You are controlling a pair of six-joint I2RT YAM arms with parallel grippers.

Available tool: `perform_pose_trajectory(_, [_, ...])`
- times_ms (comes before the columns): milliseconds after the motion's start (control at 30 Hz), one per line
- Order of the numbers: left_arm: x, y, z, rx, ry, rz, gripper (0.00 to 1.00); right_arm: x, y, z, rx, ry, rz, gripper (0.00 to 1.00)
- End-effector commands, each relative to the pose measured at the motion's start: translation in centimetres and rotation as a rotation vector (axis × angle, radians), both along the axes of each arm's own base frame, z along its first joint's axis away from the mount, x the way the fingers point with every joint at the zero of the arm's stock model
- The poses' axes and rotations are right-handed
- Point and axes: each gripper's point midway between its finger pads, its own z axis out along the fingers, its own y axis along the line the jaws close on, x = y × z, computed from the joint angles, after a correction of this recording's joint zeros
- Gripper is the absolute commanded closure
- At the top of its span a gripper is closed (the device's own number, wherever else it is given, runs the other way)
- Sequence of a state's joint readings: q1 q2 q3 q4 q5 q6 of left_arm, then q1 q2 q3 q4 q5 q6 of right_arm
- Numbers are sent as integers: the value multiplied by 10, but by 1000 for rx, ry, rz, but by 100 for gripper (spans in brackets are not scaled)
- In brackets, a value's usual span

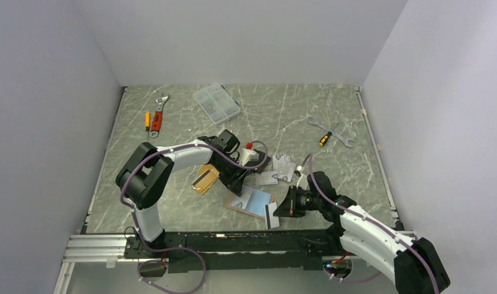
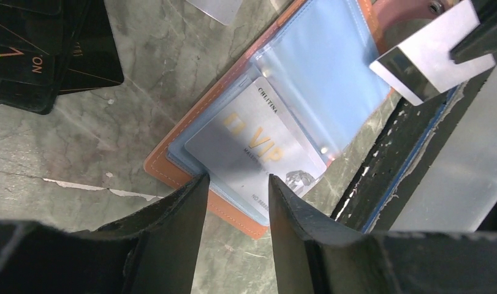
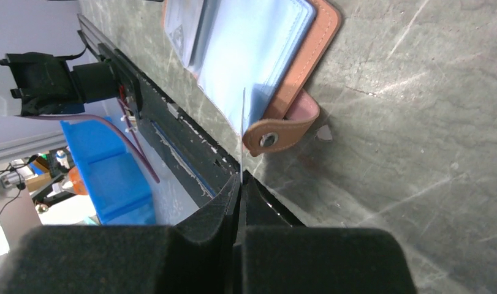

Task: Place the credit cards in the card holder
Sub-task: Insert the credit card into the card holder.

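Right claw (image 3: 239, 184) pinches a silver card (image 2: 423, 64), held just beside the snap tab (image 3: 279, 131) of the card holder (image 3: 295, 82). Holder lies open on the counter (image 3: 417, 122), near centre. Left claw (image 2: 238, 184) is spread and empty, hovering over the holder's other end, where a VIP card (image 2: 258, 147) looks part-way into a sleeve.

Best move, I'd say: tilt the card flat, line it up with a free sleeve mouth, slide slowly. Left could pin the holder.

Sleeve openings are hard to make out. The card shows only edge-on in the right wrist view. An orange-gold card (image 1: 204, 179) lies apart at left.
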State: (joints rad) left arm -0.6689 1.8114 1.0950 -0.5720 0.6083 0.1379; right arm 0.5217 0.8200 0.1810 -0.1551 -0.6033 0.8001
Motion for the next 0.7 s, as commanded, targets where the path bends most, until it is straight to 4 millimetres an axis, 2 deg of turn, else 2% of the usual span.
perform_pose_trajectory(0, [13, 7, -9, 97, -106, -20, 52, -5, -5, 1, 2, 19, -28, 100])
perform_pose_trajectory(167, [10, 5, -5, 95, -129, -37, 52, -6, -5, 3, 5, 18, -26, 100])
perform_pose_trajectory(367, [12, 1, 12, 63, -130, -49, 42, -9, -10, 4, -27, 23, -25, 100])
perform_pose_trajectory(667, [13, 1, 19, 31, -110, -34, 41, -8, -9, 3, -16, 23, -27, 100])
